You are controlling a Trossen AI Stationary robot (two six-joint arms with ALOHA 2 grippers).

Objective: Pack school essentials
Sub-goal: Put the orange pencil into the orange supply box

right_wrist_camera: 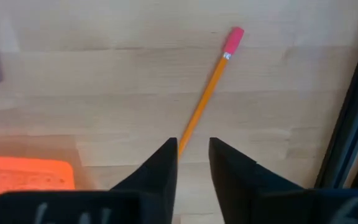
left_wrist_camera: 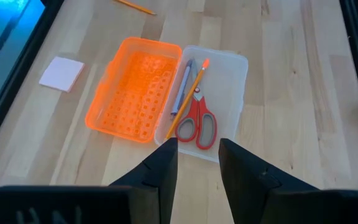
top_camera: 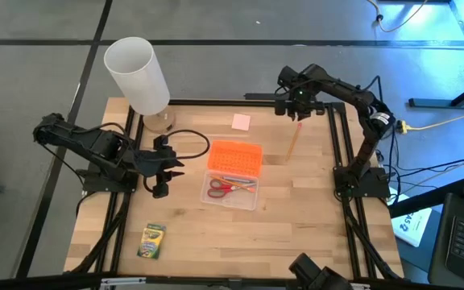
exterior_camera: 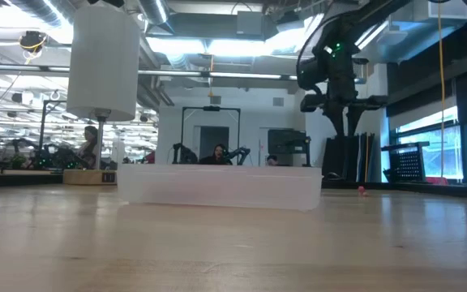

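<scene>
The clear box (top_camera: 234,193) lies mid-table with its orange lid (top_camera: 234,158) swung open on the far side. In the left wrist view it holds red-handled scissors (left_wrist_camera: 197,121), an orange pencil (left_wrist_camera: 188,99) and a grey pen (left_wrist_camera: 182,87). A second orange pencil (top_camera: 292,142) lies flat on the table to the right of the box, pink tip (right_wrist_camera: 234,38) toward the far edge. The pink square pad of sticky notes rests flat beyond the lid. The crayon box (top_camera: 152,240) lies near the front left. My left gripper (left_wrist_camera: 197,155) is open, left of the box. My right gripper (right_wrist_camera: 193,155) is open, raised above the loose pencil (exterior_camera: 362,191).
A tall white cylinder (top_camera: 138,74) stands on a small base at the far left corner. Black frame rails (top_camera: 341,145) run along the table's left, right and far sides. Bare wood lies between the clear box and the near edge (top_camera: 240,242). People sit in the room beyond the table.
</scene>
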